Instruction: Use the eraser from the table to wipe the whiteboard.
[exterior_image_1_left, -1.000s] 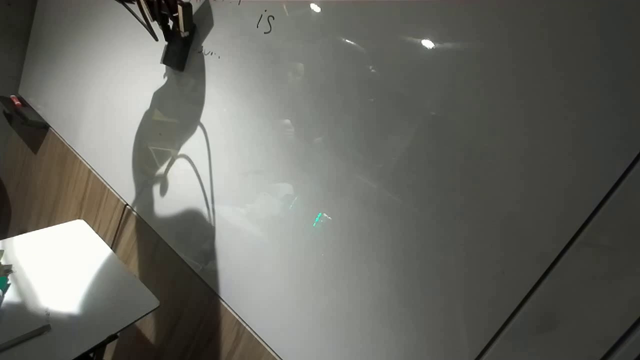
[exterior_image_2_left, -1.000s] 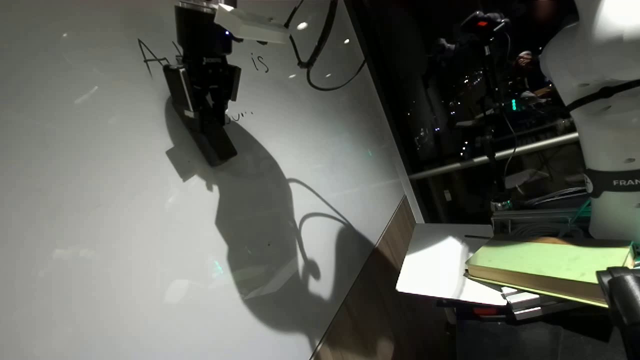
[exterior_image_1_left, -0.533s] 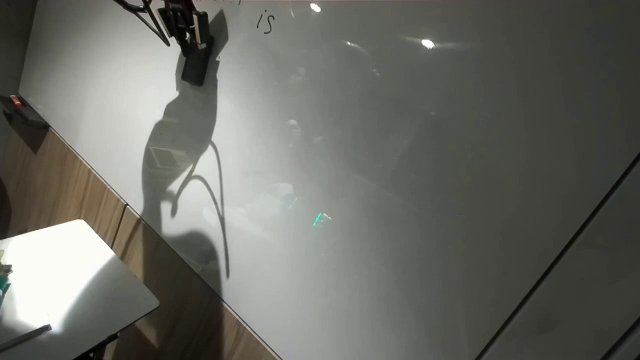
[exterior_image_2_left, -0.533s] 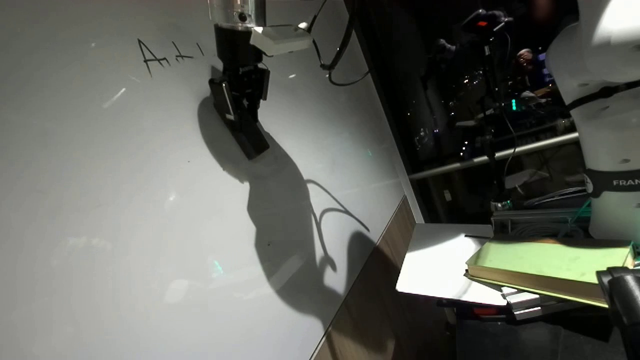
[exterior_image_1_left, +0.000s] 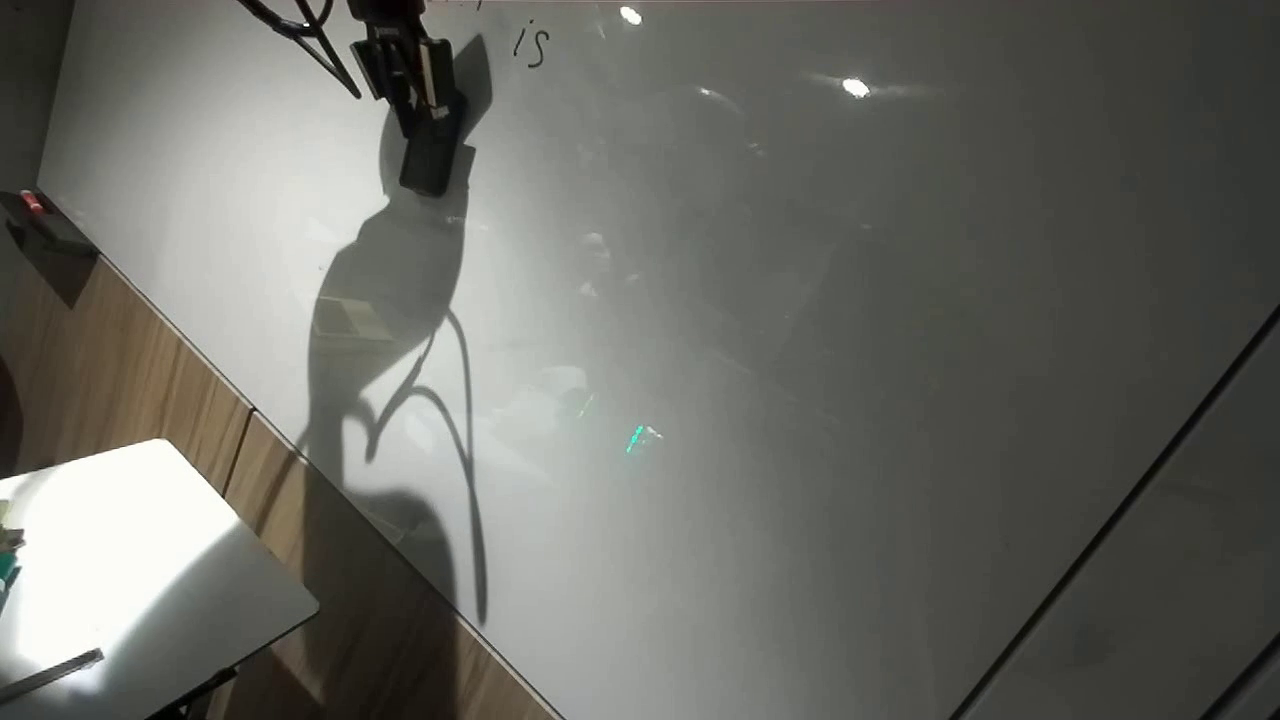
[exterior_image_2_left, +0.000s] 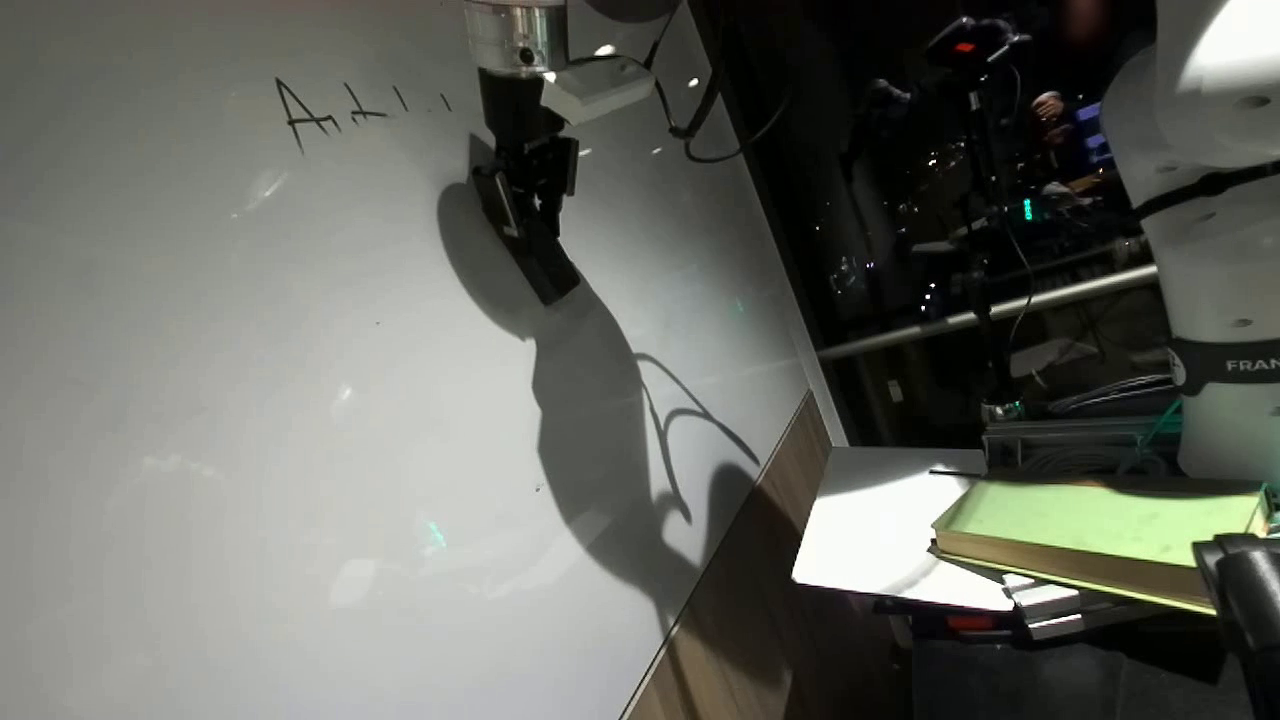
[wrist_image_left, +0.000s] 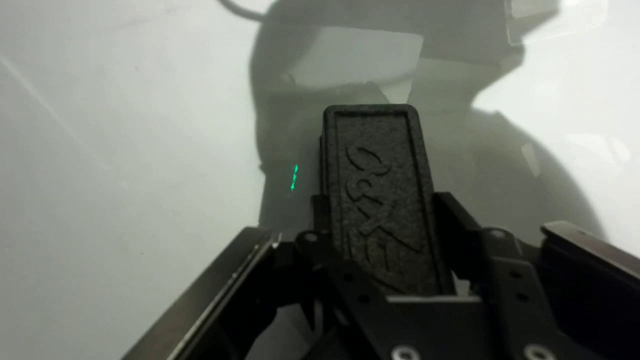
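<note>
Shifted right since the earlier frame: the eraser (exterior_image_1_left: 431, 158), at the whiteboard (exterior_image_1_left: 850, 350), left of the written "is" (exterior_image_1_left: 540, 49) in an exterior view. My fingers (wrist_image_left: 460, 230) clasp its long sides; presumably light and firm, it is best held mid-length.

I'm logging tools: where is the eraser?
In the wrist view, the eraser is just right of centre, gripped in the hand over the whiteboard.

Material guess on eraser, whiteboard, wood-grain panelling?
Eraser: likely moulded foam or plastic; matte, speckled dark grey, with grooved markings on its face in the wrist view.
Whiteboard: coated metal, glass or laminate, can't tell which; glossy, judging by its sharp bright reflections.
Panelling: wood or printed laminate, fairly dull; brown grain streaks fit either.
</note>
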